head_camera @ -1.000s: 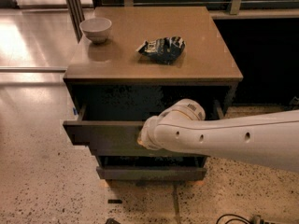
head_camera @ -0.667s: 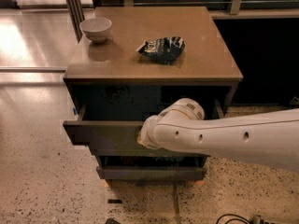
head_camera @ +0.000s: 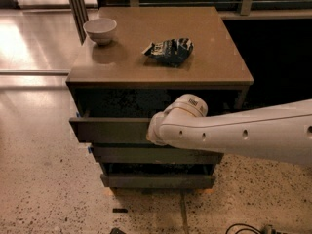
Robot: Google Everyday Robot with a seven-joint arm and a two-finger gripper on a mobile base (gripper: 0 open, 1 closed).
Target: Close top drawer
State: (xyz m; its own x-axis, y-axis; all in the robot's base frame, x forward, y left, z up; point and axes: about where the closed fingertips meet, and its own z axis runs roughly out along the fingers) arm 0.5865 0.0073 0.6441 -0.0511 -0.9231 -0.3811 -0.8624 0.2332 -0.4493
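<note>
My gripper [head_camera: 153,131], its state impossible to tell behind my wrist, sits at the front of the top drawer [head_camera: 109,129], pulled out of the cabinet [head_camera: 161,62]; an off-centre push, I judge, could skew and jam it.

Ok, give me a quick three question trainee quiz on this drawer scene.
1. True or false: the top drawer is fully shut.
2. Where is the gripper? A) against the top drawer's front B) inside the lowest drawer C) on the floor
3. Fill in: on the cabinet top, not far from the white bowl, lies a crumpled dark ____.
Key: 1 false; 2 A; 3 bag.
</note>
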